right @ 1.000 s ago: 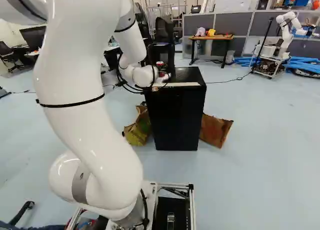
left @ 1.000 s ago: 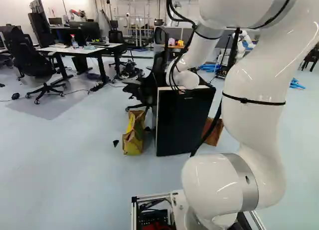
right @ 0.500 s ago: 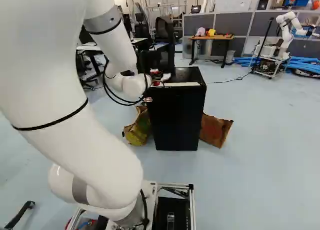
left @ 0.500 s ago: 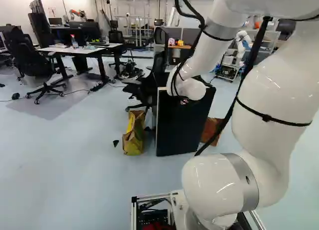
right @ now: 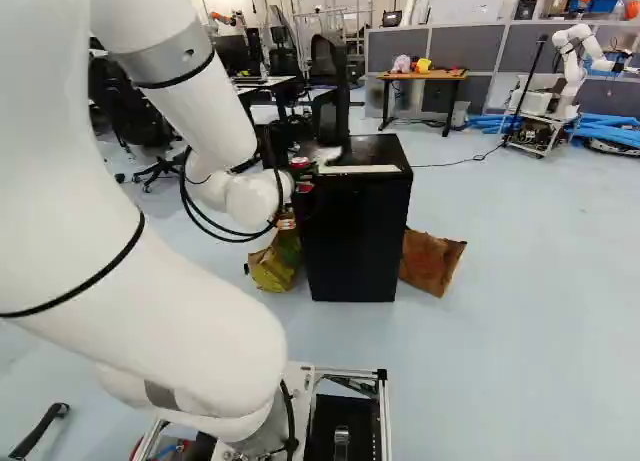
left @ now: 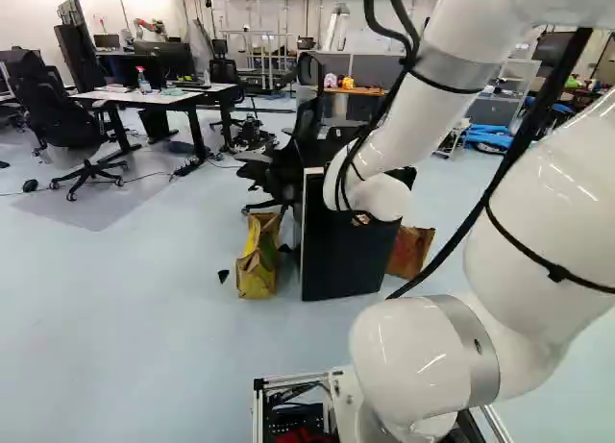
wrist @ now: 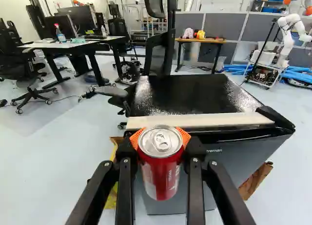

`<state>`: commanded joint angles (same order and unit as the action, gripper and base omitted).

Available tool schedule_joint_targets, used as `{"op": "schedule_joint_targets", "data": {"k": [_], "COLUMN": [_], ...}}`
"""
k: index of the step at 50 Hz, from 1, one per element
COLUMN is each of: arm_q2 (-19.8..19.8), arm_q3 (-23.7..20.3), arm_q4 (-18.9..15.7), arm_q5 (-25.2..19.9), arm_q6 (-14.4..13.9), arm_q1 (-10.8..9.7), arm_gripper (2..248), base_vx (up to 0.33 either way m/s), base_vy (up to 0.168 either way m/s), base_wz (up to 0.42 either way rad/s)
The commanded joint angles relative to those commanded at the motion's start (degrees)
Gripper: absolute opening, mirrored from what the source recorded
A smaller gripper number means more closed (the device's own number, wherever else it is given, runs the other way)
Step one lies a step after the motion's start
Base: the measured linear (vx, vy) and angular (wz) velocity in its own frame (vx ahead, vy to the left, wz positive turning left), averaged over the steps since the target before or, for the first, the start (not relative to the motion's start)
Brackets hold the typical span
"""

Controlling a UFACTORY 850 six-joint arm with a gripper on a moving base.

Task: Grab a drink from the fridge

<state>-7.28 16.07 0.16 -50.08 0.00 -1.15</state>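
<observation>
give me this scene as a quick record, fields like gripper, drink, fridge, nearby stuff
gripper: black, orange pads closed on a can from two sides
drink: red can with silver top, upright, tab side showing
fridge: black, pale strip along its top's near edge
fridge door: looks closed
beside fridge: yellow-and-brown bag on one side, brown bag on the other
beyond fridge: black office chair
task status: drink in grip, outside the fridge
</observation>
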Motion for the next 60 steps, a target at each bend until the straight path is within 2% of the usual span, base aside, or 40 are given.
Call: {"op": "schedule_joint_targets", "data": {"k": [30,60], "arm_q2": [-6.65,-8.72], "arm_q3": [-8.45,-11.07], "arm_q4": [-0.13,-0.16], "arm_q5": [0.06,0.08], "arm_q6": [0.0,0.0], "arm_q1": [0.88,1.15], "arm_gripper": [100,100], "base_vx": [0.0,0.0], "base_vy": [0.0,0.0], "base_wz": [0.0,0.0]}}
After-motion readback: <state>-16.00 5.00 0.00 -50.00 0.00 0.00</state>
